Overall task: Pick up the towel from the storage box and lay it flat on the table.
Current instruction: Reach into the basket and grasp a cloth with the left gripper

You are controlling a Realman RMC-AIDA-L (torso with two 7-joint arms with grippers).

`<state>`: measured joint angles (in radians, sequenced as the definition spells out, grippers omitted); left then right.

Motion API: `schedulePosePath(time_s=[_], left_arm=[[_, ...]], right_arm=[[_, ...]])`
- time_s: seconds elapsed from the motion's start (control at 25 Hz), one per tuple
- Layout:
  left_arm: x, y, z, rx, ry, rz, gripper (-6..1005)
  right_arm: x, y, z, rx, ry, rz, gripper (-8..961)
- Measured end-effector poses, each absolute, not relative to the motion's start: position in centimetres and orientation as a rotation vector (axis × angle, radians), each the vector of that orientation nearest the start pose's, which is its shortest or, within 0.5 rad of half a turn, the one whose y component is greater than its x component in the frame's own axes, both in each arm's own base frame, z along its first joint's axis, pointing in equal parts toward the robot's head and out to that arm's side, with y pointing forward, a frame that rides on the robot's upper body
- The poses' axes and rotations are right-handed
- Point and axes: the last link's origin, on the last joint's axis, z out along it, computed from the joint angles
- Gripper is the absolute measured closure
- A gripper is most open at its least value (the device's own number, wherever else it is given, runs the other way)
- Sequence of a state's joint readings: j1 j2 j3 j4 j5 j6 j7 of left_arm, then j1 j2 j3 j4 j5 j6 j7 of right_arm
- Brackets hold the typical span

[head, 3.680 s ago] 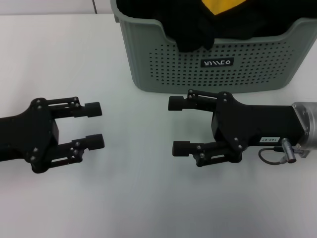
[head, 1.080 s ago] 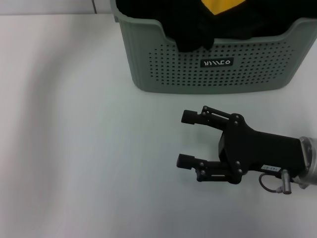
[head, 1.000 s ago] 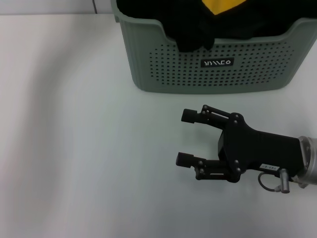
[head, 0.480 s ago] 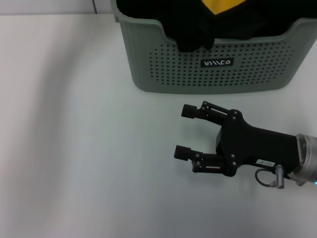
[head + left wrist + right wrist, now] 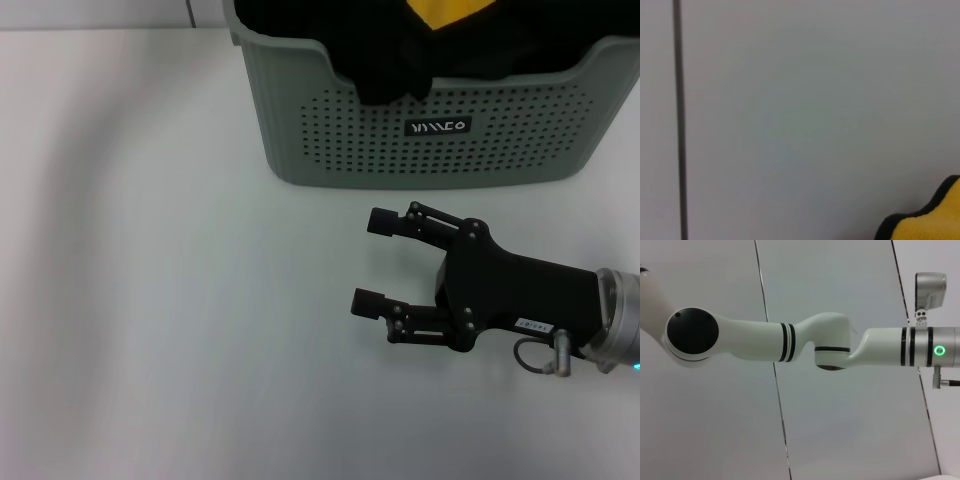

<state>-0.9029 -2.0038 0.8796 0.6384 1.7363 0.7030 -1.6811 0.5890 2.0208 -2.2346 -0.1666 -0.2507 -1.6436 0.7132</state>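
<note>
Grey-green storage box (image 5: 420, 120) with unreadable white-on-black logo label (image 5: 438, 127), yellow towel (image 5: 445, 10) inside; right claw (image 5: 372, 260) spread open above white surface (image 5: 150, 300); left claw unseen.

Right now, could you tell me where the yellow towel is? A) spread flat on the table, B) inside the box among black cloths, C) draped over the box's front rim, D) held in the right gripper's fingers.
B: in the head view the yellow towel sits inside the box among black cloths, while the right gripper hangs open and empty over the table.
</note>
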Motion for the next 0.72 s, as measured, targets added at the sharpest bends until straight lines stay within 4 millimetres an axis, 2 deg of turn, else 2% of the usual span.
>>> schedulePosePath(time_s=[0.72], left_arm=[[-13.5, 51.0, 3.8, -2.145, -0.627, -0.638, 445]], right_arm=[[21.4, 27.0, -6.8, -2.668, 0.251, 1.349, 111]])
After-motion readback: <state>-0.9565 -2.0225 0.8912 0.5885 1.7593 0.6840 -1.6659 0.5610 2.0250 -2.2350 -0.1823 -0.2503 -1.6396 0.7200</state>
